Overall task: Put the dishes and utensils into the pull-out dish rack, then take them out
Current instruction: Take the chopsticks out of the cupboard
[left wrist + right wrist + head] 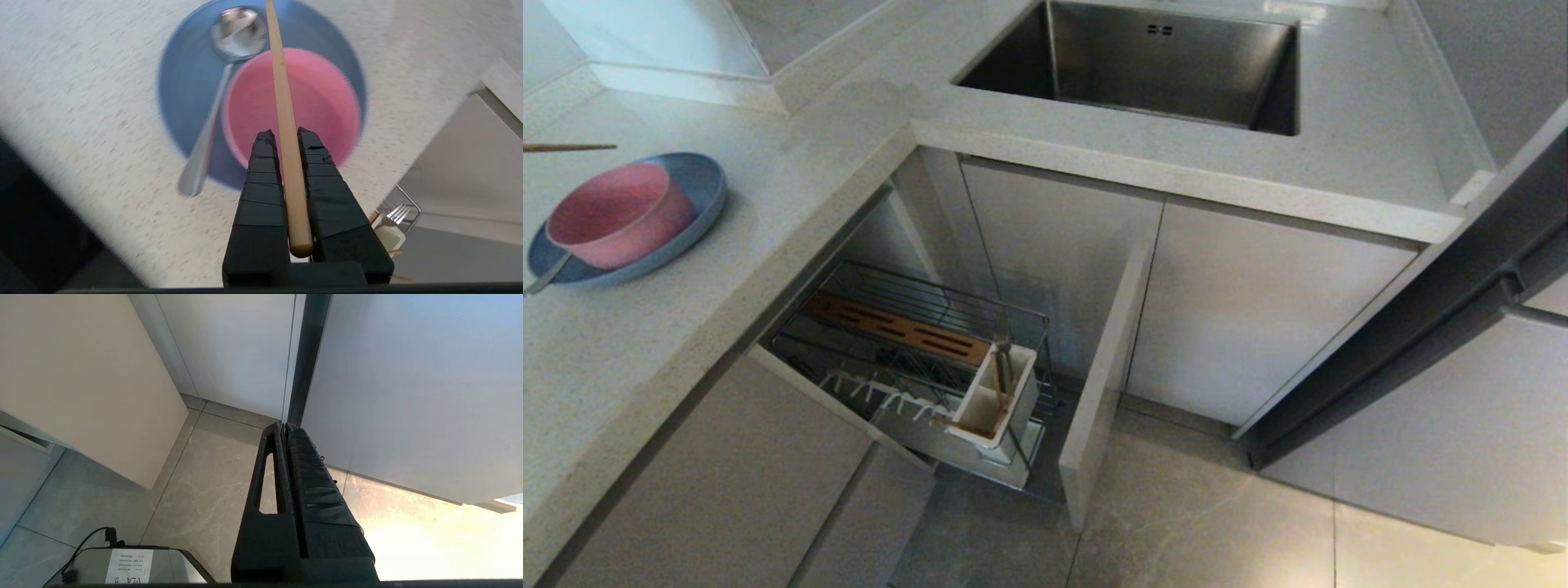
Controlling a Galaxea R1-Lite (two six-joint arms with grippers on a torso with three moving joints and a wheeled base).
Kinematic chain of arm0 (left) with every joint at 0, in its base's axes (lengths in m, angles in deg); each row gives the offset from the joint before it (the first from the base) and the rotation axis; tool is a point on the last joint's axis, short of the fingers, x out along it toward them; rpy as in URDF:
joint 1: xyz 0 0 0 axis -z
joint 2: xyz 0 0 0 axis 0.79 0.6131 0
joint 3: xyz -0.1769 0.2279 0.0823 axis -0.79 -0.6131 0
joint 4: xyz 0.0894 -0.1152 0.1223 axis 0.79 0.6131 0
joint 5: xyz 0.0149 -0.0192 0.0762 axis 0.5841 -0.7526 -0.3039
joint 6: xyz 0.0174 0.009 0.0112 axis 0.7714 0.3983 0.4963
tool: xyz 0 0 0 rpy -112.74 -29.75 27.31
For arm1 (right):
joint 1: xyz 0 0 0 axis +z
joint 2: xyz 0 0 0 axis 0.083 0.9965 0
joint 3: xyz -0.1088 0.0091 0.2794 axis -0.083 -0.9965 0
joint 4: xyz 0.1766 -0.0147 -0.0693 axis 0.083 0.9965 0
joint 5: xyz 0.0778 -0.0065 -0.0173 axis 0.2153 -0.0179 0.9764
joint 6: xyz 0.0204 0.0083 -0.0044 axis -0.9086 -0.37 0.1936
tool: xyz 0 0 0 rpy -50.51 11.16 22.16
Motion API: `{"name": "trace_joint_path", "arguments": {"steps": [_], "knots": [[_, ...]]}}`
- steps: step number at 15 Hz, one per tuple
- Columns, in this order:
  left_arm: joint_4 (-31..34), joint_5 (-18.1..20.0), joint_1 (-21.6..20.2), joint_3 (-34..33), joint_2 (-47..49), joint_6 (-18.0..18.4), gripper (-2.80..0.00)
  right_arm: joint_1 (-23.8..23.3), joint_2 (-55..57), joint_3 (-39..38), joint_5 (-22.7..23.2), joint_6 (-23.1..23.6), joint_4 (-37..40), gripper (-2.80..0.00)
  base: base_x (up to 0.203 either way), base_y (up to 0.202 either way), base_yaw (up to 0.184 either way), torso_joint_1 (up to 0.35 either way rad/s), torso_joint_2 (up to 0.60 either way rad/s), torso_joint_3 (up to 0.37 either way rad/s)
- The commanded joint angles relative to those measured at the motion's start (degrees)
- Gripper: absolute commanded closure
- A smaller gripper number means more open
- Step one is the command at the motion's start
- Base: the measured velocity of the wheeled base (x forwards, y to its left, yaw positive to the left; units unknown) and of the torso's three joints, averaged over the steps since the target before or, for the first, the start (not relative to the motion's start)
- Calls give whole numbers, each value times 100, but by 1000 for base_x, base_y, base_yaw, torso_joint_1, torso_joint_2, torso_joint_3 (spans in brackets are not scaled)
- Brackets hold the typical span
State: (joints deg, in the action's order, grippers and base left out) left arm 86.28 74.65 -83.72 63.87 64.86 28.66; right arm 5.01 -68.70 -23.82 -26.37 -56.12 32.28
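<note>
I see the left gripper [286,136] above the countertop [792,163] at the far left, its 2 black fingers [261,179] pinching 1 light wooden chopstick [282,102] along its length. The chopstick's tip shows in the head view at the left edge, just beyond the dishes. From the left wrist view the stick crosses over the pink bowl [619,214] and the blue plate [698,184].

The bowl sits on the plate, toward its right side. A silver spoon [220,94] lies on the plate beside the bowl, its handle overhanging the near rim onto the countertop.

The pull-out dish rack [915,359] stands drawn out below the counter, at the centre of the head view. Its brown slotted wooden strip [894,328] runs along the far side and the white prongs [882,400] along the near side. The white utensil box [996,400] is at the rack's right end; a silver fork [1003,351] stands upright in it, tines up. A second light wooden stick appears to stand in the box, though I cannot confirm it.

The right gripper [284,426] hangs low by the cabinet fronts [229,347] over the floor tiles [212,486], fingers pressed together, holding nothing.
</note>
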Motion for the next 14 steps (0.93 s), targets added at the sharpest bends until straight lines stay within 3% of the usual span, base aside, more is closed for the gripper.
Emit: {"name": "trace_joint_path", "arguments": {"steps": [1,3,8,10,14], "knots": [[15,50,-189,-67,-23,-55,0,2,5,-1,0,0,-2,0,0,0,0,0,0,0],[15,305,-446,-88,39,-104,0,2,5,-1,0,0,6,0,0,0,0,0,0,0],[24,2018,-1139,-67,238,-182,0,2,5,-1,0,0,-2,0,0,0,0,0,0,0],[15,2242,-1371,-66,289,-219,0,2,5,-1,0,0,-1,0,0,0,0,0,0,0],[-41,3013,-1862,-24,483,-627,0,2,5,-1,0,0,-2,0,0,0,0,0,0,0]]}}
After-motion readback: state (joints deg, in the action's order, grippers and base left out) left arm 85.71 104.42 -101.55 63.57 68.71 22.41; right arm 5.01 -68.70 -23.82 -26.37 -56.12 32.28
